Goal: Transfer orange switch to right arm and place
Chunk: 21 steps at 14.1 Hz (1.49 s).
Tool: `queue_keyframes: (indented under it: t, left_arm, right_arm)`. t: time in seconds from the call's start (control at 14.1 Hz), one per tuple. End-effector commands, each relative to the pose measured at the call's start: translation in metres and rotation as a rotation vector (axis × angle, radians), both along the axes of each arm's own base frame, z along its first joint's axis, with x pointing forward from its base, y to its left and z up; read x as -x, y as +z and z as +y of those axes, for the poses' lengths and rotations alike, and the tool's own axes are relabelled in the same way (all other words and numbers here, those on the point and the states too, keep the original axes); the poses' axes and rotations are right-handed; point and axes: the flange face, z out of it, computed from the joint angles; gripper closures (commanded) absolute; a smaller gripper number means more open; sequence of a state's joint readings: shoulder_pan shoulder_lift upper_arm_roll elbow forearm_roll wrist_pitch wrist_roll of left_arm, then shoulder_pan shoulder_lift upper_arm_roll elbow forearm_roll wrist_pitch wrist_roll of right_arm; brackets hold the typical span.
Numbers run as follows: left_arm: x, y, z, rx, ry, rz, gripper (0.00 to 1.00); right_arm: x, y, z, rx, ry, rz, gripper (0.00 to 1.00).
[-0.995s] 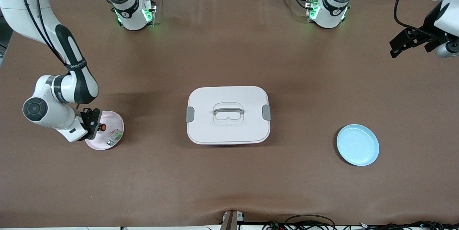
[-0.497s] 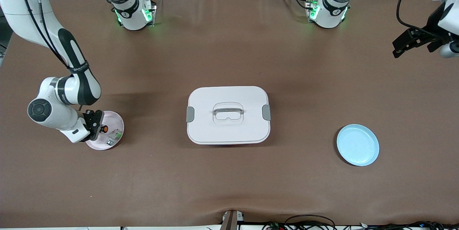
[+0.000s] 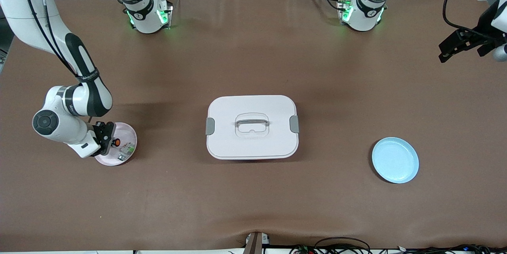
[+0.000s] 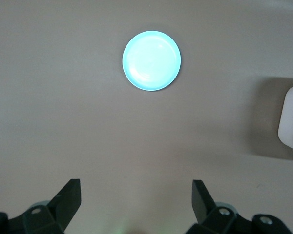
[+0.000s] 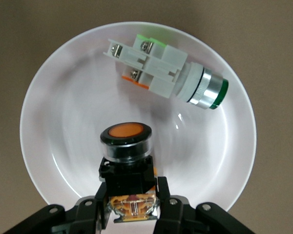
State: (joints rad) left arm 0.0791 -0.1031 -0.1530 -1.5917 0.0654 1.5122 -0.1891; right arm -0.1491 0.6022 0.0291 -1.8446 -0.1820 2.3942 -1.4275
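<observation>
The right gripper is clenched on the orange switch over the pink plate at the right arm's end of the table — in the right wrist view the switch sits upright between the fingers, button end up, beside a white-and-green part lying in the plate. The left gripper hangs released, holding nothing, high over the left arm's end — its wrist view shows the blue plate and a corner of the white lidded box
</observation>
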Motion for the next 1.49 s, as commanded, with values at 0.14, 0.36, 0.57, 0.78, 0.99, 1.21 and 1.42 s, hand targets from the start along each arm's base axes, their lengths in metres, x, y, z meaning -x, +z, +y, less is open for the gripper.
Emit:
queue_keyframes:
  t: [0.14,0.36,0.57,0.78,0.99,1.21,1.42]
  left_arm:
    - [0.010,0.005,-0.003,0.011,-0.022,0.016,0.00]
    - [0.009,0.005,-0.005,0.042,-0.023,0.016,0.00]
    - [0.008,0.005,-0.006,0.047,-0.023,0.016,0.00]
    - [0.006,0.003,-0.011,0.048,-0.033,0.015,0.00]
    - [0.008,0.004,-0.017,0.047,-0.043,0.017,0.00]
    - [0.009,0.004,-0.019,0.047,-0.048,0.017,0.00]
    - [0.010,0.008,-0.026,0.045,-0.060,0.011,0.00]
  right_arm:
    - [-0.009,0.015,-0.006,0.010,0.019,-0.028,0.35]
    - [-0.016,0.027,-0.006,0.015,0.017,-0.051,0.29]
    - [-0.030,0.050,-0.010,0.019,0.009,-0.064,0.17]
    - [-0.047,0.077,-0.015,0.028,0.008,-0.112,0.00]
    - [-0.059,0.099,-0.018,0.032,0.086,-0.124,0.00]
    - [-0.070,0.129,-0.019,0.039,0.080,-0.119,0.00]
    - [-0.073,0.162,-0.015,0.044,0.079,-0.117,0.00]
